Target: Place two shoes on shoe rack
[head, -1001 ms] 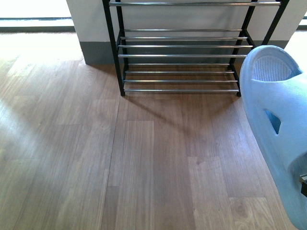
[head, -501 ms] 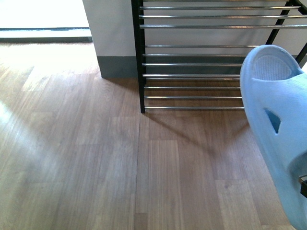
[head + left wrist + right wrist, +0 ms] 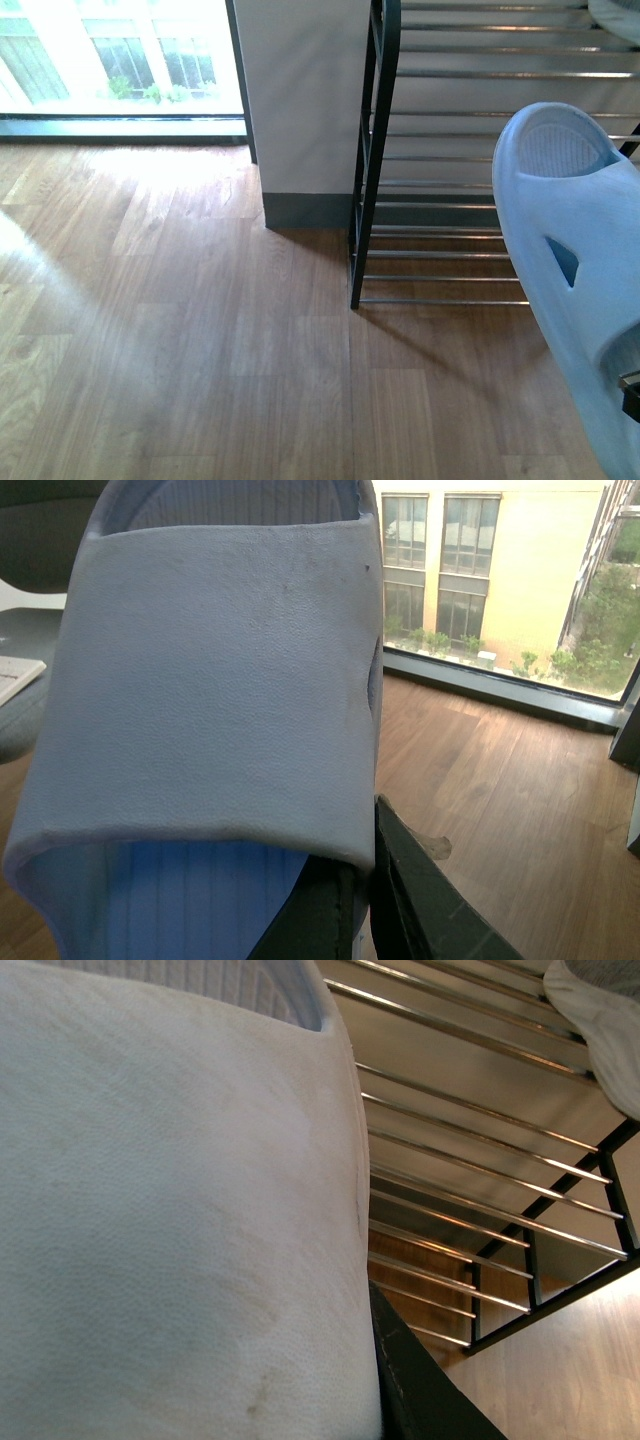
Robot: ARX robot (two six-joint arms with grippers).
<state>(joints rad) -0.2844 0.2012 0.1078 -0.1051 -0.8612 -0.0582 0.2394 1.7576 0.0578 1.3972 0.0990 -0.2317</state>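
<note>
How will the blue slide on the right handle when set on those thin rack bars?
The slide keeps its shape upright, so probably stiffish, light. Its matte, pebbled surface suggests decent grip. On the shoe rack, gaps between bars might tip it.

Matt, finely pebbled rubber slide (image 3: pixel 580 300); glossy chrome bars (image 3: pixel 450 74) on the black metal shoe rack (image 3: pixel 372 150); smooth, faintly sheened wood floor (image 3: pixel 180 340).

We had a wood plank floor (image 3: pixel 180 330) across the whole near side, with sun glare washing out its left part. Far left was a big bright window (image 3: pixel 120 60) with some greenery outside. Just right of it stood a white wall (image 3: pixel 300 90) with a grey baseboard (image 3: pixel 305 210). The left wrist view caught a yellow building (image 3: pixel 520 560) and bushes (image 3: pixel 605 630) outside.
</note>
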